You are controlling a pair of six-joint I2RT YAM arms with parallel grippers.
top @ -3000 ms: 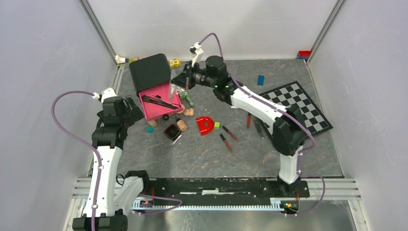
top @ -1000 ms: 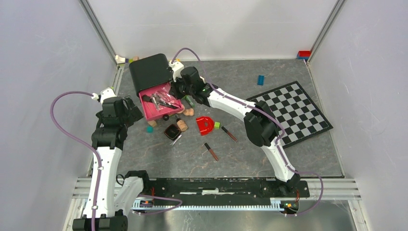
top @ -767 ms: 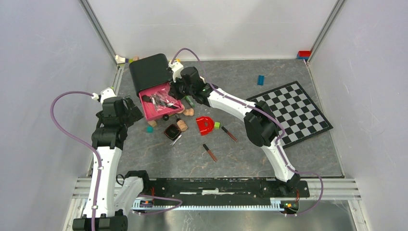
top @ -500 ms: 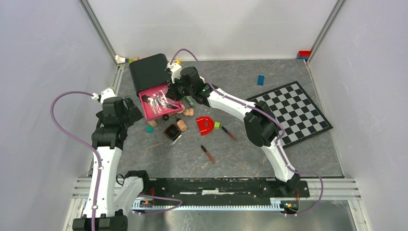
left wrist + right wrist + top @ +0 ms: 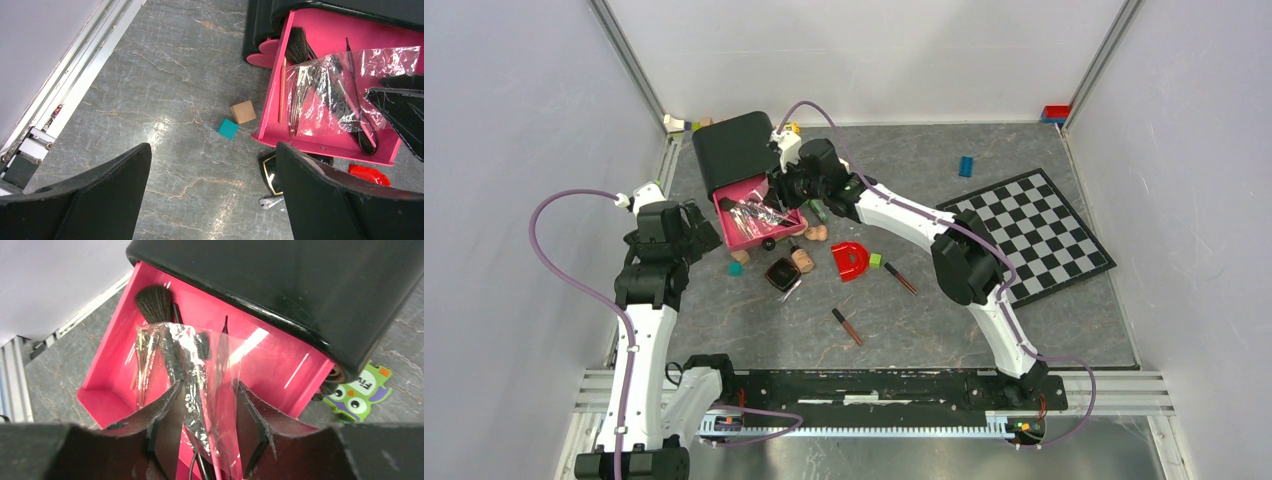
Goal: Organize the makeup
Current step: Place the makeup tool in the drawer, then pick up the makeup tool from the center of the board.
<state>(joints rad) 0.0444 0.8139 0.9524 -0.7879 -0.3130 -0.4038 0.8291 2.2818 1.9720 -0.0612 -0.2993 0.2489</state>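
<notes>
A pink tray [image 5: 724, 222] with a black lid [image 5: 736, 150] behind it holds makeup: a clear packet [image 5: 192, 370] of brushes, a fluffy brush [image 5: 155, 302] and a pink pencil [image 5: 283, 90]. My right gripper [image 5: 207, 405] hangs over the tray, open, its fingers either side of the packet without pinching it. Left of the tray, my left gripper [image 5: 212, 190] is open above bare table. A square black compact [image 5: 779, 272], peach sponges [image 5: 816, 233] and slim tubes [image 5: 846, 325] [image 5: 900, 277] lie on the table.
A red D-shaped piece [image 5: 851, 260] lies right of the compact. A wooden cube [image 5: 243, 111] and a teal cube [image 5: 228, 129] sit by the tray's left corner. A chessboard [image 5: 1034, 230] lies at the right, a blue brick [image 5: 966, 166] behind it.
My right gripper's jaws have parted and let go of the clear packet, which now rests in the tray. The loose slim tube in mid-table has rolled left and nearer.
</notes>
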